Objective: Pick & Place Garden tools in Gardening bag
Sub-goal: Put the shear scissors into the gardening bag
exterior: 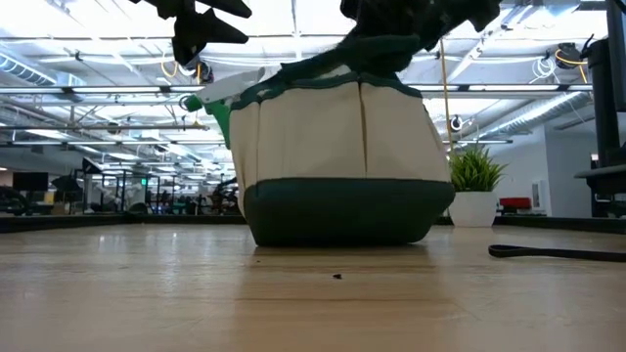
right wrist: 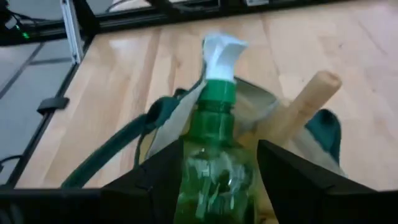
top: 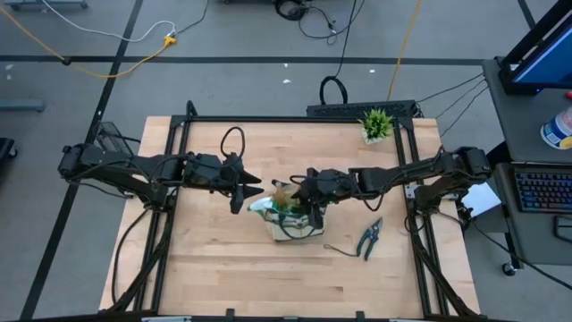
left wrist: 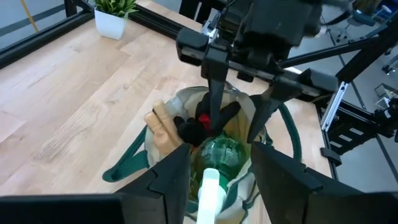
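the right gripper (right wrist: pixel 217 180), opening around the green plastic spray bottle with white nozzle (right wrist: pixel 214 118), leaves it in the beige fabric gardening bag with dark green trim (top: pixel 290 219) mid-bench, while the wide-spread left gripper (top: pixel 253 190) hovers beside the bag.

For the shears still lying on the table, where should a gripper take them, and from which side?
Probably from above, across the teal handles of the shears: they lie flat on the table, clear of the bag, with the handles as the thickest part.

The bag (top: pixel 288 219) mouth is blocked by the right gripper (top: pixel 315 217) and the bottle (left wrist: pixel 219 155). Free table surrounds the shears (top: pixel 370 238).
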`<state>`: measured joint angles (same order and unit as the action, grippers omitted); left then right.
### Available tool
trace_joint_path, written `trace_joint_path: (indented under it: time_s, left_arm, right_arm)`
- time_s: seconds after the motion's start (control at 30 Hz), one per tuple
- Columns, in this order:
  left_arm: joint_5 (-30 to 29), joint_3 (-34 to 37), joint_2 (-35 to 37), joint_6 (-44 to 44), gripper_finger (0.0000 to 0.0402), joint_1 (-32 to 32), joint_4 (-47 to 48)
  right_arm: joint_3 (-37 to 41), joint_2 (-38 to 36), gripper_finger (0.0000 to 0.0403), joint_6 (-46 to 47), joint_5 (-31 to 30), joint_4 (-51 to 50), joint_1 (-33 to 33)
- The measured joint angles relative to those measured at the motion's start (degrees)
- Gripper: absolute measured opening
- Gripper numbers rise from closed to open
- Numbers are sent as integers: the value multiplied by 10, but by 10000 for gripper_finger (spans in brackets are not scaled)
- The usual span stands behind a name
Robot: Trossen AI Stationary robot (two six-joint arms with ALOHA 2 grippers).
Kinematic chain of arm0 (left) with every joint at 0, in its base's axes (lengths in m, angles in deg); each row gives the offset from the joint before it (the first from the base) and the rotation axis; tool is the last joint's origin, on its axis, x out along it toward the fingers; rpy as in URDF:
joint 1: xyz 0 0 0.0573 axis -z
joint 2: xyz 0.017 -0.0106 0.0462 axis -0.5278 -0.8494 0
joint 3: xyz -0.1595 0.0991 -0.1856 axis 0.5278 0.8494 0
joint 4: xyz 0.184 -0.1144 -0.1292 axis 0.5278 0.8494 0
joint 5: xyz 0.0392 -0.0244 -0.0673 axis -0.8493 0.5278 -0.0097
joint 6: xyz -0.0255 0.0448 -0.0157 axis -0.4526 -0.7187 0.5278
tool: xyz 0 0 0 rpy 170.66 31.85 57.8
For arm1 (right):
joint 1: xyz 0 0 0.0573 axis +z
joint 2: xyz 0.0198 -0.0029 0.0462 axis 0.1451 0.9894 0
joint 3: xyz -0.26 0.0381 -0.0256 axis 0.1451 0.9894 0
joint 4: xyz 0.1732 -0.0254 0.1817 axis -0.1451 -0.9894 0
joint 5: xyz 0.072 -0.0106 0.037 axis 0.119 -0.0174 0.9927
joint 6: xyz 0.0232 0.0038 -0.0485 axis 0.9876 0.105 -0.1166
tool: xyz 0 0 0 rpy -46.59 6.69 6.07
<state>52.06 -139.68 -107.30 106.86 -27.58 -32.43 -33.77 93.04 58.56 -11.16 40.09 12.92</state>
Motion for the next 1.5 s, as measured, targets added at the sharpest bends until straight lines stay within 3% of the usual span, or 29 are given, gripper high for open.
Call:
trace_joint_path:
  time_s: [0.57,0.73,1.03,1.5]
  left_arm:
    - [0,0,0,0,175,0,0]
    - [1,0,0,-7,175,3,0]
    - [1,0,0,-14,175,23,0]
    - [0,0,0,-14,175,45,-1]
  right_arm:
    - [1,-1,192,28,-4,-54,70]
    - [1,3,192,58,-34,-72,103]
    - [29,3,192,124,-94,-55,154]
    - [43,3,192,134,-109,-10,162]
